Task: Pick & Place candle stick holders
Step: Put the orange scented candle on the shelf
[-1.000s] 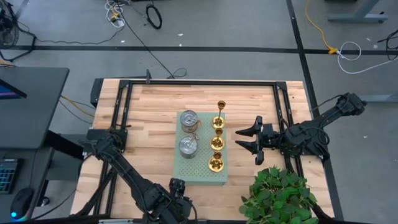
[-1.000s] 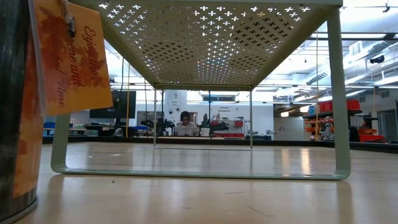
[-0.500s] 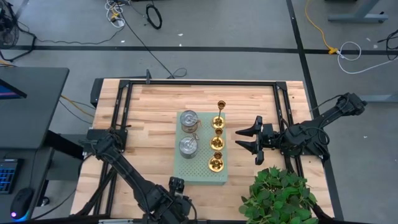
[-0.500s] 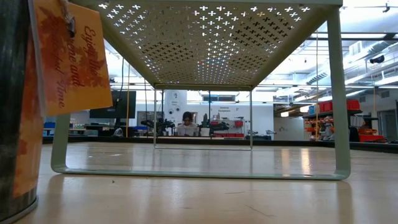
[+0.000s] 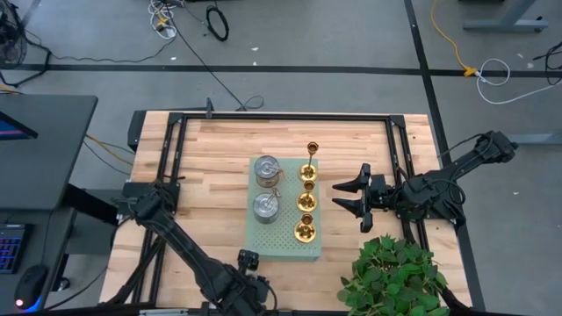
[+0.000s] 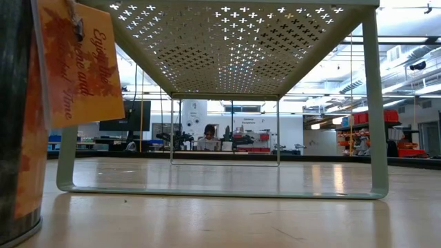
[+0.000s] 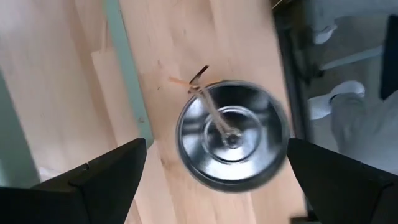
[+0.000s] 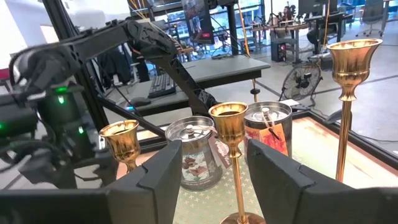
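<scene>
A pale green perforated board [image 5: 283, 250] stands mid-table on legs. On it are two squat silver holders [image 5: 266, 168] [image 5: 266, 206] and three gold holders: a tall one [image 5: 310, 151] and two short ones [image 5: 306, 200] [image 5: 305, 230]. A third silver holder [image 7: 231, 142], with an orange tag, stands on the wood beside the board's near edge; it also shows in the low view [image 6: 14, 138]. My left gripper [image 7: 221, 186] is open above it, a finger on either side, touching nothing; in the high view [image 5: 248, 261] it hides this holder. My right gripper [image 5: 349, 198] is open and level, right of the board, facing the gold holders [image 8: 229, 118].
A green leafy plant [image 5: 395, 276] stands at the near right corner, close to my right arm. A black metal frame [image 5: 281, 117] runs around the table's edges. Bare wood lies left of the board and along the far side.
My left gripper has come down a little, staying open over the silver holder. My right arm has kept still.
</scene>
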Robot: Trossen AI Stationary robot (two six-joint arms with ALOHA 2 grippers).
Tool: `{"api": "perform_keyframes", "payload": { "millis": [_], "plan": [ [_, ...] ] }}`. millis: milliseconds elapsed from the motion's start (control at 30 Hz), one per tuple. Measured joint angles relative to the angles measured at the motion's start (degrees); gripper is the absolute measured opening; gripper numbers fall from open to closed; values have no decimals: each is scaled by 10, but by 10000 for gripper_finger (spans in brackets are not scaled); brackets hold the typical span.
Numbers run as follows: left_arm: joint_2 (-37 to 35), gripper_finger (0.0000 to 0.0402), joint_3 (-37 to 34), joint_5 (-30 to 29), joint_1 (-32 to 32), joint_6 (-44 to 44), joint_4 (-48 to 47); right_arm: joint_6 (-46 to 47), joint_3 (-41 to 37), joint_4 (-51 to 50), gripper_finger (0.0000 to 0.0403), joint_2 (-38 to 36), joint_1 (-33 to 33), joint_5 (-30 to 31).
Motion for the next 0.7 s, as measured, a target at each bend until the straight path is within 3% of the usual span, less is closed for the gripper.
{"api": "perform_keyframes", "payload": {
  "millis": [300, 700],
  "plan": [
    [-1, 400, -59, 4, -3, 0, 64, 0, 0, 0, 185, 0, 0, 0],
    [-10, 400, -61, 11, -3, -1, 67, 0, 0, 0, 185, 0, 0, 0]
  ]
}}
